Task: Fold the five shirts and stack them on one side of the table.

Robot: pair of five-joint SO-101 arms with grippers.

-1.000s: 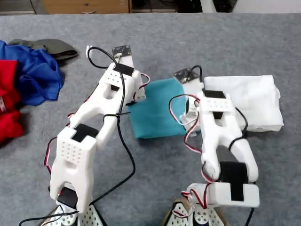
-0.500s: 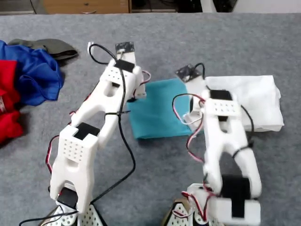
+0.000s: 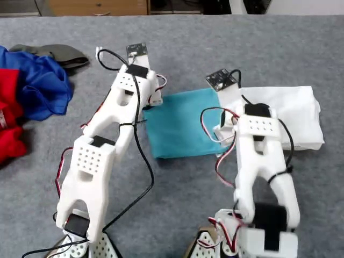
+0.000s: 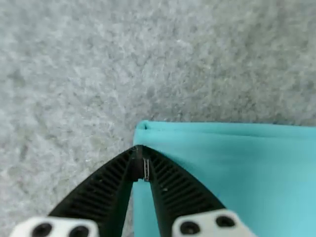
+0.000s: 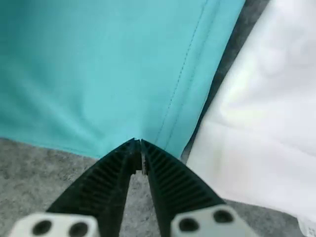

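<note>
A folded teal shirt point(image 3: 180, 126) lies flat at the table's middle. My left gripper point(image 3: 151, 102) sits at its far left corner, shut on the teal shirt's point(image 4: 222, 173) side edge just below the corner, as the left gripper point(image 4: 140, 163) shows close up. My right gripper point(image 3: 222, 133) is at the shirt's right side, mostly under its own arm. There the right gripper point(image 5: 138, 148) is shut on nothing, just above the teal shirt's point(image 5: 98, 64) near hem. A folded white shirt point(image 3: 287, 115) lies right beside it, and the white shirt point(image 5: 266, 123) nearly touches the teal one.
Unfolded shirts are heaped at the far left: a blue one point(image 3: 40, 86), a red one point(image 3: 8, 121) and an olive one point(image 3: 62, 54). Grey carpet point(image 3: 177, 48) covers the table. Cables hang from both arms.
The right arm has shifted right, toward the white shirt, and the left arm slightly left and farther away. The teal shirt now spreads wider, its right edge nearer the white shirt.
</note>
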